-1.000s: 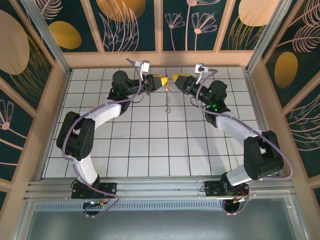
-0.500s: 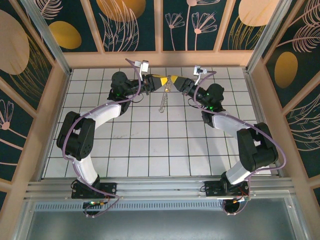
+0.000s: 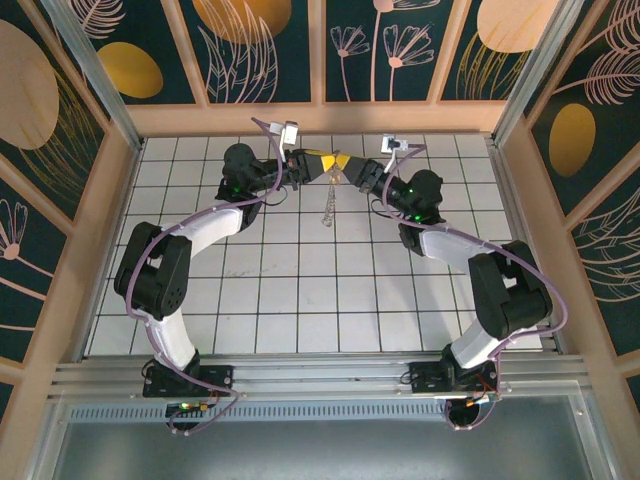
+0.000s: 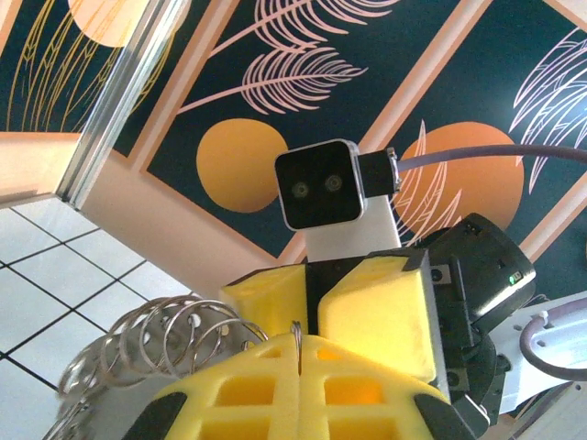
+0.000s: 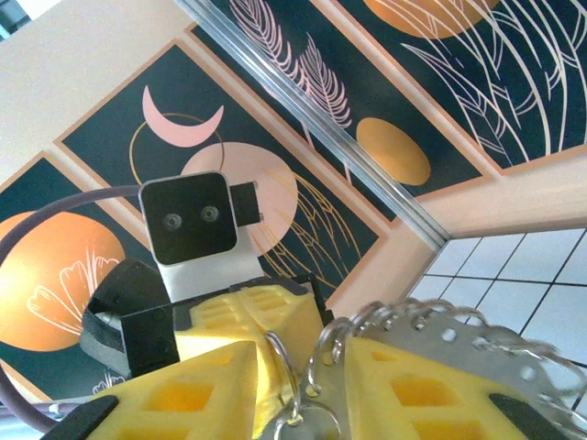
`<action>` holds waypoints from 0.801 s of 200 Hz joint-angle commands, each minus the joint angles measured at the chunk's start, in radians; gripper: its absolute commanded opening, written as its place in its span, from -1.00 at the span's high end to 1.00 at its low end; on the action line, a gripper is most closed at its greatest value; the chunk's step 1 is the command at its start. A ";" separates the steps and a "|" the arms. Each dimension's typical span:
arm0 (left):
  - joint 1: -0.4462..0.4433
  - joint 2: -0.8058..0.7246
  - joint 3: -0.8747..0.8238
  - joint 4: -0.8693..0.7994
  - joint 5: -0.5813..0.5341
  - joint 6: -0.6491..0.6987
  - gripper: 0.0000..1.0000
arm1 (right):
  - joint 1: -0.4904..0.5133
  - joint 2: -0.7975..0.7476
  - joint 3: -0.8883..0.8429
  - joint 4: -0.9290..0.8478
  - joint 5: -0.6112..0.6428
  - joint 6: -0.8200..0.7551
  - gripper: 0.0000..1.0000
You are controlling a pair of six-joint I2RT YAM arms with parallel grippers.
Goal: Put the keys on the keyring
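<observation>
Two grippers are meeting tip to tip. We are seeing the left gripper (image 3: pixel 324 163) pinching the keyring (image 3: pixel 328 207), its coils dangling just below it; the right gripper (image 3: pixel 343 160) is still partly open, not yet clenched.

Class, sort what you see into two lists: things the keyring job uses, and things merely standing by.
In the job:
keyring
left tool, pinched on a ring
right tool, meeting it

Standing by:
tiled table
painted walls
</observation>
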 commanded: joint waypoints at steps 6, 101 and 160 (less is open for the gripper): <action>-0.005 0.004 0.004 0.067 0.005 -0.006 1.00 | 0.007 0.005 0.019 0.060 -0.025 0.003 0.48; -0.005 0.007 0.004 0.064 0.009 -0.007 1.00 | 0.009 0.015 0.051 0.052 -0.056 -0.002 0.93; -0.005 -0.002 0.008 0.033 0.015 0.014 1.00 | 0.000 -0.011 0.074 -0.061 -0.082 -0.096 1.00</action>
